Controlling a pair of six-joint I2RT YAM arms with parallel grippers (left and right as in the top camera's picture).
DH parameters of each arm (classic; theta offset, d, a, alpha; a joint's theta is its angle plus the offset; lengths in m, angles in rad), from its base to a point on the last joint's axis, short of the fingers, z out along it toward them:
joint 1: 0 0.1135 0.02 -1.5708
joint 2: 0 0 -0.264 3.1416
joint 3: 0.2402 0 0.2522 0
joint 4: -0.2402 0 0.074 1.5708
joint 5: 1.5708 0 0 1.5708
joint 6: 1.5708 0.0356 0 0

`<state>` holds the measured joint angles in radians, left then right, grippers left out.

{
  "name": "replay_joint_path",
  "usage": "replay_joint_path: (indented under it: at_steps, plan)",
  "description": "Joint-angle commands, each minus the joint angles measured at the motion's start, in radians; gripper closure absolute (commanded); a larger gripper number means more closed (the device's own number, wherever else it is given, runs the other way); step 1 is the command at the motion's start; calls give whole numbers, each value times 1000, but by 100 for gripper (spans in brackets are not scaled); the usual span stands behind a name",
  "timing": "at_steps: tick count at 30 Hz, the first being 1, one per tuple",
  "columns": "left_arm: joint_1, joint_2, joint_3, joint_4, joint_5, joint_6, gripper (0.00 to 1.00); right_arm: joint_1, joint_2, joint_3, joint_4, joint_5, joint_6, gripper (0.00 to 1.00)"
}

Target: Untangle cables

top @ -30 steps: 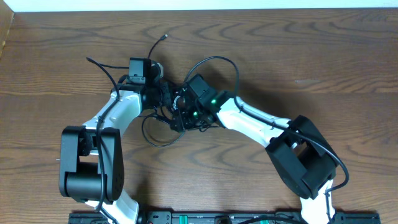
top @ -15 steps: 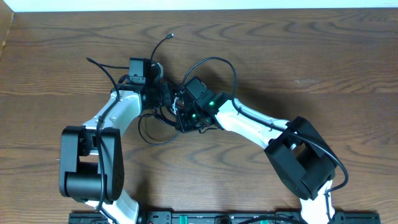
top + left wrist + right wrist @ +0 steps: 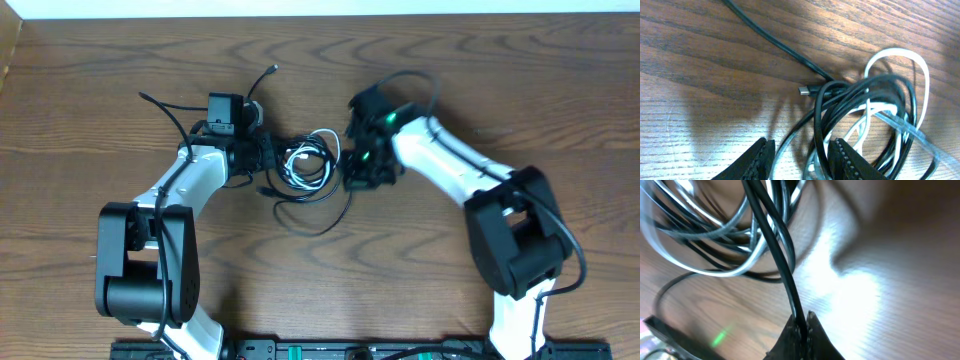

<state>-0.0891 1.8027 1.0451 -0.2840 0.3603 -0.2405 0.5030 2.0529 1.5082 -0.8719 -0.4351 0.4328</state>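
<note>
Right gripper [image 3: 801, 324]: jaws closed tight, pinching 1 black strand [image 3: 782, 255] of the cables [image 3: 308, 162]. Left gripper [image 3: 802, 155]: jaws part-way apart, black and white strands running between them; clamped or loose, cannot tell. The tangle lies on the wooden table [image 3: 520, 70] between the 2 grippers, 1 black loop [image 3: 318, 216] trailing toward the arm bases.

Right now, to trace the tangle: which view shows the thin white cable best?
Left wrist: the thin white cable loops through black strands close up. Overhead shows small coils; right wrist blurs it.
</note>
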Motion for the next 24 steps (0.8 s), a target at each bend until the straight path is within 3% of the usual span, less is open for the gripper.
replay_joint_path:
  at_steps: [1,5,9,15,18,24]
  plan:
    - [-2,10,6,-2,-6,-9,59,-38,-40,85,4,-16,-90,99]
    - [-2,10,6,-1,10,0,76,-26,-39,90,67,9,-126,99]
    - [-2,10,6,9,156,99,78,14,-39,90,68,67,-178,99]
    - [-2,10,6,-11,124,128,64,42,-39,90,76,138,-180,99]
    - [-2,10,6,-14,64,127,51,42,-39,90,86,137,-180,99]
    - [-2,43,6,-6,-14,84,50,42,-39,90,87,138,-180,99]
